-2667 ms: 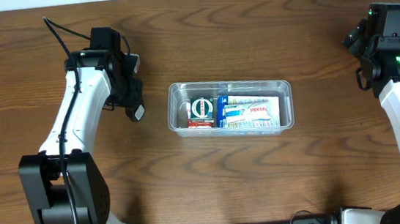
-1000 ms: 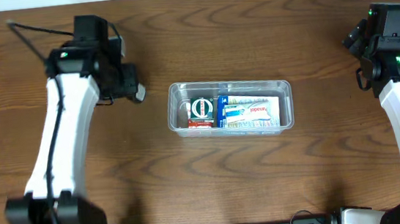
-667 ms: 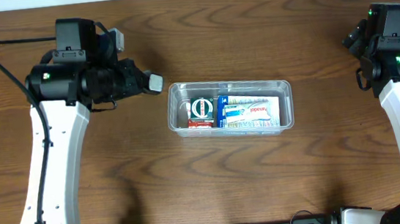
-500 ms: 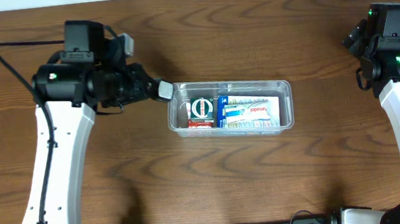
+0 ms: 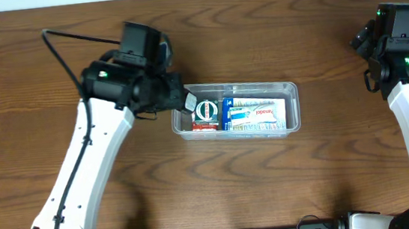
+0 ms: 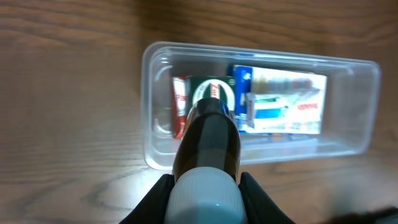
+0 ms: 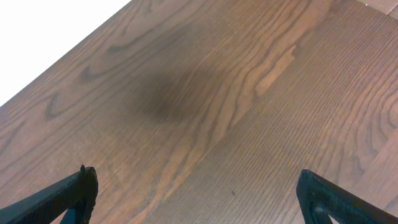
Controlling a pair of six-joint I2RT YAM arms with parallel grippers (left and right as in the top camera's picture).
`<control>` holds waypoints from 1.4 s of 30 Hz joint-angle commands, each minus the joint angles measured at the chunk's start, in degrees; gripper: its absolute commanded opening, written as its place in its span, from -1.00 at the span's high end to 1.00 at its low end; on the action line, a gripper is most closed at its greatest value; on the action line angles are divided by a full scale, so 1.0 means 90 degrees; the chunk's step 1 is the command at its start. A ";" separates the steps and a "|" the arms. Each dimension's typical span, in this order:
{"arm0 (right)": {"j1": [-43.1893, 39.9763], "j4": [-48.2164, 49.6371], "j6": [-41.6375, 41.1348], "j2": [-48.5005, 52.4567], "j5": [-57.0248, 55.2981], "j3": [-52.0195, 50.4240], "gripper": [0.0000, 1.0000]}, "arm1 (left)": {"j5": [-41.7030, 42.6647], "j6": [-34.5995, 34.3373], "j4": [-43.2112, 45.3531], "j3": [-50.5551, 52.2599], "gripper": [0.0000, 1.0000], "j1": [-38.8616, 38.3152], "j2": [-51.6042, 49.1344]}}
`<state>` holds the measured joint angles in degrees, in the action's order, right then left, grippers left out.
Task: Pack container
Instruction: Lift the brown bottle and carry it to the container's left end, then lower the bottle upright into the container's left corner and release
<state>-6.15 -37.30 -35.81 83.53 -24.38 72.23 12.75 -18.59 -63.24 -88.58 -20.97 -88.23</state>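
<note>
The container (image 5: pixel 290 86) is a clear rectangular tub in the middle of the table. It holds a green-and-white square packet (image 5: pixel 206 110), a blue-and-white box (image 5: pixel 256 114) and a small red item (image 5: pixel 204 128). My left gripper (image 5: pixel 180 99) hangs over the tub's left end, shut on a dark brown bottle (image 6: pixel 208 143) with a white cap. In the left wrist view the bottle points into the container (image 6: pixel 372 78), above the green packet (image 6: pixel 214 90). My right gripper (image 7: pixel 198 199) is open over bare wood at the far right.
The dark wood table (image 5: pixel 219 188) surrounds the tub. The right arm (image 5: pixel 399 28) stands at the right edge, well away from the tub. A pale edge of the table (image 7: pixel 37 37) shows in the right wrist view.
My left arm has swung right with the bottle, from the table's left side to above the container's left end. The right arm has not moved.
</note>
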 commanded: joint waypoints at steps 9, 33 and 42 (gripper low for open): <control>-0.0017 0.0000 -0.0087 0.0007 -0.0068 0.0007 -0.99 | -0.1787 -0.0920 0.0078 0.0015 0.61 -0.0784 -0.0546; -0.0019 0.0000 -0.0087 0.0007 -0.0068 0.0007 -0.98 | -0.2050 -0.1685 0.0493 0.0027 0.61 -0.0823 -0.1639; -0.0019 0.0000 -0.0087 0.0007 -0.0068 0.0007 -0.99 | -0.2212 -0.1688 0.0488 0.0027 0.61 -0.0823 -0.1639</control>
<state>-6.15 -37.30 -35.81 83.53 -24.38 72.23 -5.19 -33.17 -58.87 -88.53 -28.40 -102.65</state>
